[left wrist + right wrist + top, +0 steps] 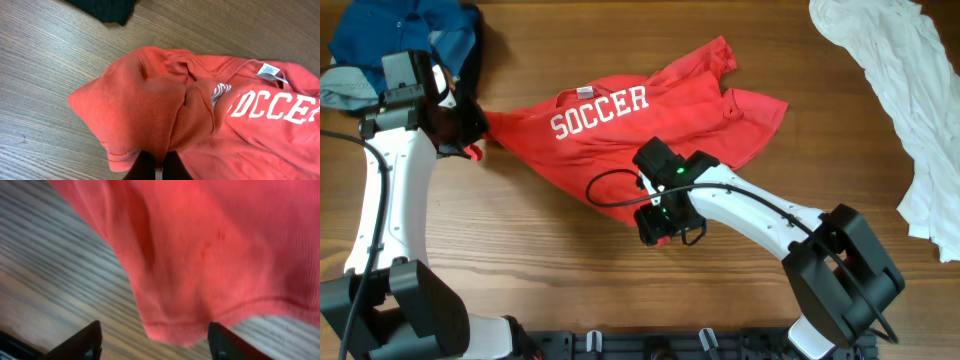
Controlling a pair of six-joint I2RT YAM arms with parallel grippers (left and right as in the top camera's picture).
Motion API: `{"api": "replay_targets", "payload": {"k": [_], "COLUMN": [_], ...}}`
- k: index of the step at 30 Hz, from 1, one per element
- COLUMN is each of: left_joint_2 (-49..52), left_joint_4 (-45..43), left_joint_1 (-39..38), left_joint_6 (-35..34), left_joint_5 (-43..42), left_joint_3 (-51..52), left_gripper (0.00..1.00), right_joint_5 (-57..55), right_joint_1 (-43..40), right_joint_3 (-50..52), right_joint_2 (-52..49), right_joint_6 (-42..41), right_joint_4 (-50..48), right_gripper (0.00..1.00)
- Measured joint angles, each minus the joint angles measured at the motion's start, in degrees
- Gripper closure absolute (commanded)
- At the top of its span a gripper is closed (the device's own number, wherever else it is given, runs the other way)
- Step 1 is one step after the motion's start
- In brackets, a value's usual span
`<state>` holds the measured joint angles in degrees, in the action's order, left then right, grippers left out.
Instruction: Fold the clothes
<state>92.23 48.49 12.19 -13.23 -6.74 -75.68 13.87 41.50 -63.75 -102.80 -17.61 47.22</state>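
Observation:
The clothes, a red T-shirt (620,140) with white SOCCER lettering, lie crumpled in the middle of the table. My left gripper (468,140) is at the shirt's left end, and in the left wrist view it (159,167) is shut on a bunched fold of the red fabric (145,105). My right gripper (660,228) hovers at the shirt's lower hem. In the right wrist view it (155,342) is open, its fingers (85,340) wide apart, with a corner of the red hem (172,327) hanging between them, touching neither.
A blue garment (410,25) with pale grey (345,92) and black (472,60) pieces is piled at the back left, close behind my left gripper. A white garment (910,100) lies along the right edge. Bare wooden table (520,270) lies in front of the shirt.

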Motion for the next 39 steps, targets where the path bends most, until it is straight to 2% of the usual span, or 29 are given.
{"api": "replay_targets", "payload": {"k": [9,12,18,24,31,39], "left_joint_2": [0.0,0.0,0.0,0.0,0.0,-2.78], "left_joint_4": [1.11,1.27,4.0,8.17,14.29,15.85], "left_joint_1": [0.0,0.0,0.0,0.48,-0.02,-2.49], "left_joint_6": [0.0,0.0,0.09,0.94,1.01,-0.5], "left_joint_5": [0.0,0.0,-0.02,0.09,0.04,-0.48], "left_joint_3": [0.0,0.0,0.0,0.0,0.0,0.02], "left_gripper": [0.96,0.96,0.96,0.96,0.96,0.96], "right_joint_5": [-0.07,0.28,0.96,1.11,3.1,4.33], "right_joint_1": [-0.17,-1.03,-7.58,-16.76,-30.82,-33.44], "right_joint_3": [-0.26,-0.48,-6.19,-15.52,-16.44,-17.75], "right_joint_2": [-4.74,-4.9,-4.94,1.44,4.42,6.19], "right_joint_6": [-0.07,0.26,1.46,2.93,6.03,9.42], "right_joint_4": [-1.62,-0.46,9.51,20.5,20.04,25.14], "right_gripper": [0.61,0.95,0.96,0.96,0.96,0.96]}}
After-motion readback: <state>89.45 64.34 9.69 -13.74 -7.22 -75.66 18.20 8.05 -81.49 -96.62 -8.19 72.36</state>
